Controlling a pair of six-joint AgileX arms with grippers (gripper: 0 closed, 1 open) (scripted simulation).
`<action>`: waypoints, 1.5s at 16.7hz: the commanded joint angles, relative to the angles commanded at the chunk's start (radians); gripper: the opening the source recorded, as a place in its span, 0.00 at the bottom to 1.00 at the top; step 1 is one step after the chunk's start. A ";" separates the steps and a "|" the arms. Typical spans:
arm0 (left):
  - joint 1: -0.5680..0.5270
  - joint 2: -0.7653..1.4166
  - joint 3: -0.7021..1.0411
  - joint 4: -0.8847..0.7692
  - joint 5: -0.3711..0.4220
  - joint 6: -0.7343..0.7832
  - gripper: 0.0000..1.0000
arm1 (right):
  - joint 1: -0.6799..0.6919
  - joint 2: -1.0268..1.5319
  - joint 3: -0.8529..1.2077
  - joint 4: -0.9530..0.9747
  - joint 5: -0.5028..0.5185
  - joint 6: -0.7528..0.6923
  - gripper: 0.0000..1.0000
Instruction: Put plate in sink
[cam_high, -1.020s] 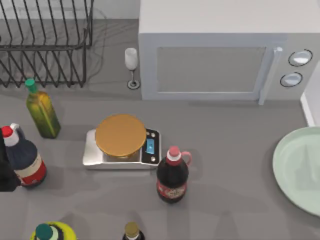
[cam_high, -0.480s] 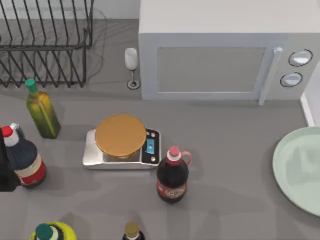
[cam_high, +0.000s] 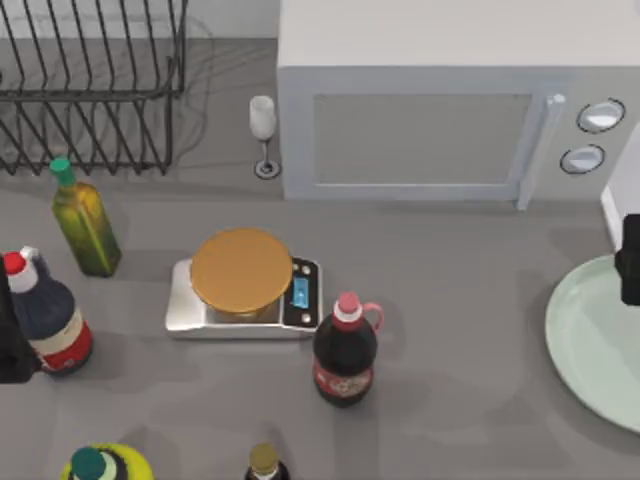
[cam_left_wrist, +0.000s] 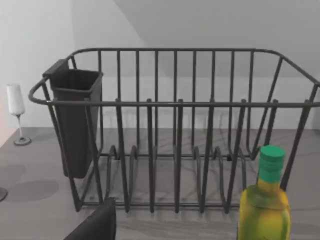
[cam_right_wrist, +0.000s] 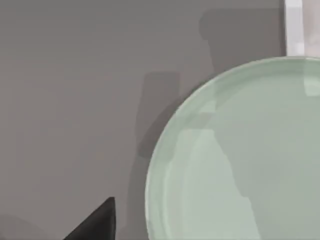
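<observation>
Grey surface (cam_high: 470, 300), and the plate (cam_high: 595, 345) is lying flat at the frame's right edge. The right gripper (cam_high: 630, 260) is hovering over its rim, can't tell how its fingers are standing. I'd be aiming for that rim.

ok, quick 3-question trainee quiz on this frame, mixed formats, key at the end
1. True or false: the plate lies at the table's right edge.
2. What stands nearest the scale? A) olive oil bottle B) dark bottle with the pink-red cap C) wine glass
3. Fill in: the dish rack stands to the left of the ____.

Key: 1 true; 2 B; 3 microwave
</observation>
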 joint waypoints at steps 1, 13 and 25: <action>0.000 0.000 0.000 0.000 0.000 0.000 1.00 | 0.019 0.097 0.066 -0.057 0.000 0.020 1.00; 0.000 0.000 0.000 0.000 0.000 0.000 1.00 | 0.138 0.699 0.477 -0.411 0.000 0.143 1.00; 0.000 0.000 0.000 0.000 0.000 0.000 1.00 | 0.138 0.831 0.300 -0.085 0.001 0.146 1.00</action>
